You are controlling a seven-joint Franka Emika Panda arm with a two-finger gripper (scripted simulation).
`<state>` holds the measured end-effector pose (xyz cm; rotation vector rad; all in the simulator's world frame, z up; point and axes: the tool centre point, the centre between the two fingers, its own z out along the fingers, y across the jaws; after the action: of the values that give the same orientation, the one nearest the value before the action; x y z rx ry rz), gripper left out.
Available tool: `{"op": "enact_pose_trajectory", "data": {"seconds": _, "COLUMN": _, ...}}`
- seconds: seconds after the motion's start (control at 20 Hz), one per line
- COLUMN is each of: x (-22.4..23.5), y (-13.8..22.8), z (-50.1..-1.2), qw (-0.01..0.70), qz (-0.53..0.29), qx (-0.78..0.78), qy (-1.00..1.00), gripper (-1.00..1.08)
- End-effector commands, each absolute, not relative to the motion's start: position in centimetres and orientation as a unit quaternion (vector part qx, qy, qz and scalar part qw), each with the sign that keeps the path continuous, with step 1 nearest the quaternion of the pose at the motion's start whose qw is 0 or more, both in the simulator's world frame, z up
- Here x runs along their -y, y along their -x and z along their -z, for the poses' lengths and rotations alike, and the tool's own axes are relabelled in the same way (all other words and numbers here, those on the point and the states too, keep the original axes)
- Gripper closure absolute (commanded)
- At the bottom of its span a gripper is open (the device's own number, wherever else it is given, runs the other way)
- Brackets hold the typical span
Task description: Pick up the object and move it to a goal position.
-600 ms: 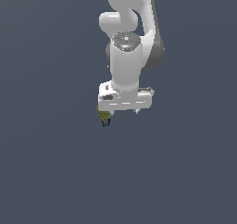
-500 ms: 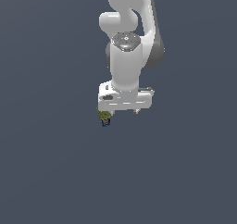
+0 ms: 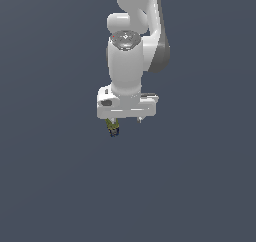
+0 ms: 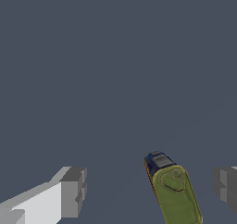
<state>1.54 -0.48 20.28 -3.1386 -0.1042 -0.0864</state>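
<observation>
Plainly, the jaws stood spread wide and released: in the wrist view the two grey fingers sat far apart, with the object lying in the gap between them, nearer one finger and touching neither. Its olive-green top faced the camera, its dark blue end beyond. In the exterior view, the object showed at about 7 o'clock beneath the white gripper, over plain grey ground.
</observation>
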Motion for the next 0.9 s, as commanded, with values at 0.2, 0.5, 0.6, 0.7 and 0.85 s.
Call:
{"op": "enact_pose_trajectory", "data": {"seconds": 0.2, "x": 0.7, "y": -1.4, "z": -20.1, "qw": 0.000, "qz": 0.027, "qx": 0.036, "qy": 0.999, "gripper": -0.92}}
{"op": "enact_pose_trajectory", "data": {"seconds": 0.5, "x": 1.8, "y": -0.6, "z": -18.9, "qw": -0.002, "qz": 0.024, "qx": 0.054, "qy": 0.998, "gripper": -0.92}}
{"op": "enact_pose_trajectory", "data": {"seconds": 0.6, "x": 2.3, "y": -0.1, "z": -18.3, "qw": -0.002, "qz": 0.022, "qx": 0.064, "qy": 0.998, "gripper": -0.92}}
{"op": "enact_pose_trajectory", "data": {"seconds": 0.7, "x": 2.9, "y": 0.5, "z": -17.6, "qw": -0.002, "qz": 0.020, "qx": 0.076, "qy": 0.997, "gripper": -0.92}}
{"op": "enact_pose_trajectory", "data": {"seconds": 0.85, "x": 4.0, "y": 1.5, "z": -16.3, "qw": -0.003, "qz": 0.017, "qx": 0.096, "qy": 0.995, "gripper": -0.92}}
